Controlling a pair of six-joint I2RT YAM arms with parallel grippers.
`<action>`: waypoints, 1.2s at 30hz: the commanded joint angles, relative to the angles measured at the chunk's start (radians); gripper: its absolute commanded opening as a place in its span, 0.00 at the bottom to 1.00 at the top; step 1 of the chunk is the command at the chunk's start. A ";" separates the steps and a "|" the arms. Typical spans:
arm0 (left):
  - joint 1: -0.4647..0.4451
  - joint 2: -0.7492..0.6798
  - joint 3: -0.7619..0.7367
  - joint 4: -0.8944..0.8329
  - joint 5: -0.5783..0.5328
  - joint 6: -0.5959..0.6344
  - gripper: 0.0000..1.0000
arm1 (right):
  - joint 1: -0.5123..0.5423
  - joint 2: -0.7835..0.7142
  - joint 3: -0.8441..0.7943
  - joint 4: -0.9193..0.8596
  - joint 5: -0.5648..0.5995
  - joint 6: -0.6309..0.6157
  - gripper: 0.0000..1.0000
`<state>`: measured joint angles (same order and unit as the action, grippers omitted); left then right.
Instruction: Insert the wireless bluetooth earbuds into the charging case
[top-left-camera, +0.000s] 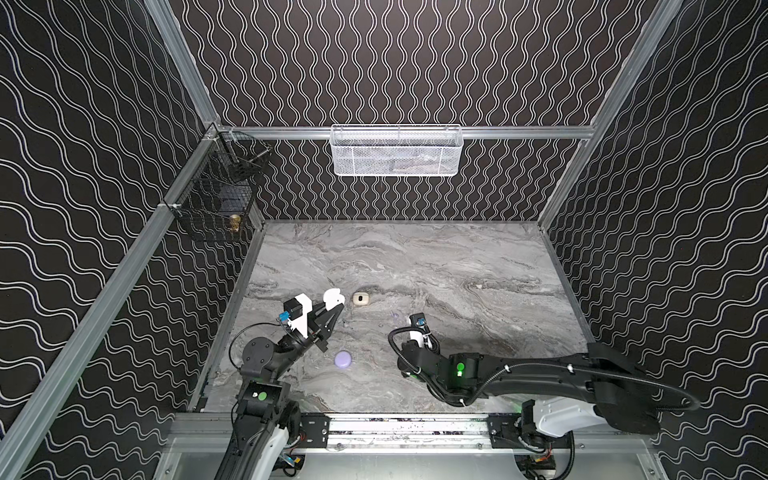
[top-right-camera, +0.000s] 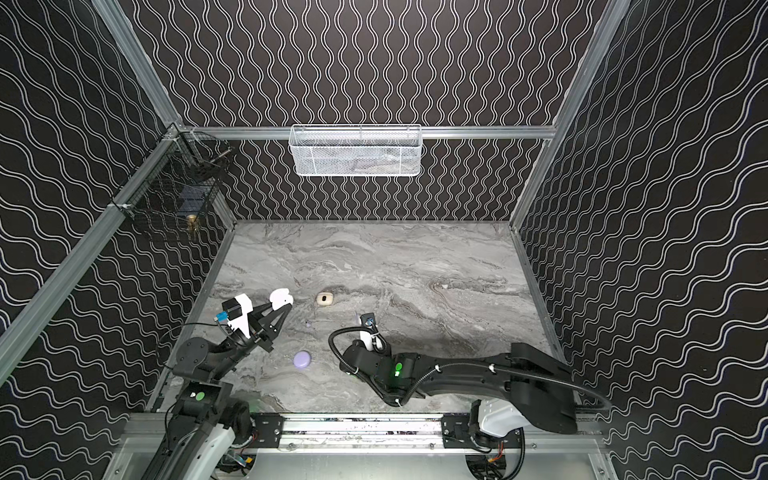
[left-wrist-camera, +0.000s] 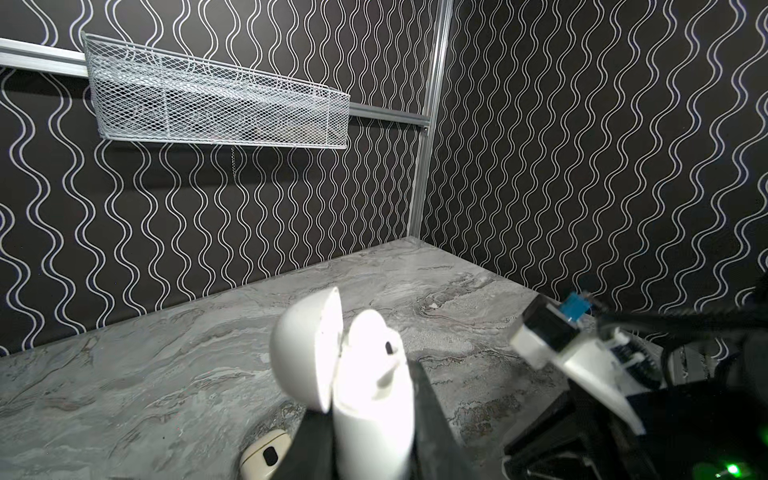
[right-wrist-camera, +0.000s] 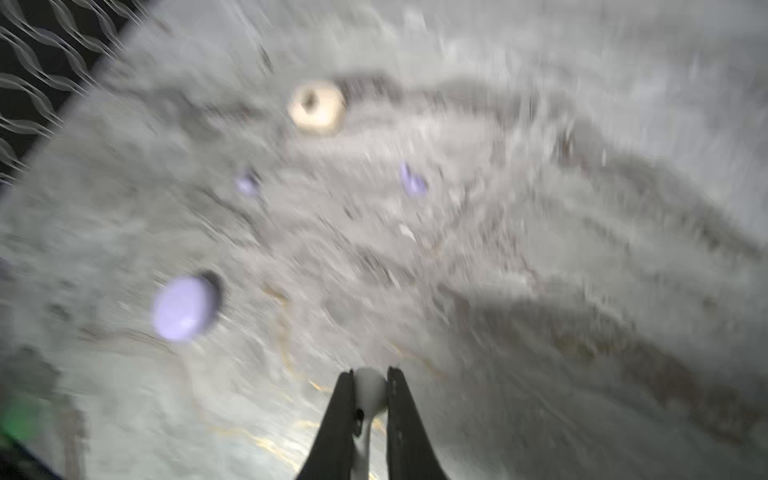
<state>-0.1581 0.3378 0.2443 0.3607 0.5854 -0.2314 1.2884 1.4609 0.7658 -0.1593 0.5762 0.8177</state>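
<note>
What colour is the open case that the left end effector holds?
The case is white; left wrist view.

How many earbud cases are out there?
3: white case, open, held in the left fingers; cream case on the table beside it; lavender case nearer the front edge. No others visible.

We count three cases — white (top-left-camera: 333, 297), cream (top-left-camera: 360, 299), lavender (top-left-camera: 343, 359) — two lavender earbuds (right-wrist-camera: 412, 181) (right-wrist-camera: 247, 183), two white earbuds (right-wrist-camera: 370, 388) (left-wrist-camera: 384, 357) and two baskets (top-left-camera: 395, 151) (top-left-camera: 216, 199).

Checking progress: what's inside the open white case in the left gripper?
One white earbud sits in the case. The rest is hidden behind that earbud and a gripper finger.
</note>
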 joint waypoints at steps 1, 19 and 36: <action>0.000 0.007 0.010 0.018 -0.001 0.009 0.00 | -0.035 0.078 -0.008 -0.023 -0.155 0.088 0.06; 0.000 0.014 0.013 0.020 -0.002 0.011 0.00 | -0.103 0.167 -0.008 -0.056 -0.208 0.109 0.24; 0.001 -0.010 0.017 0.003 0.006 0.018 0.00 | -0.103 0.210 0.148 -0.267 -0.219 0.106 0.59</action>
<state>-0.1581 0.3313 0.2558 0.3435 0.5819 -0.2287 1.1843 1.6485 0.8875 -0.3603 0.3614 0.9077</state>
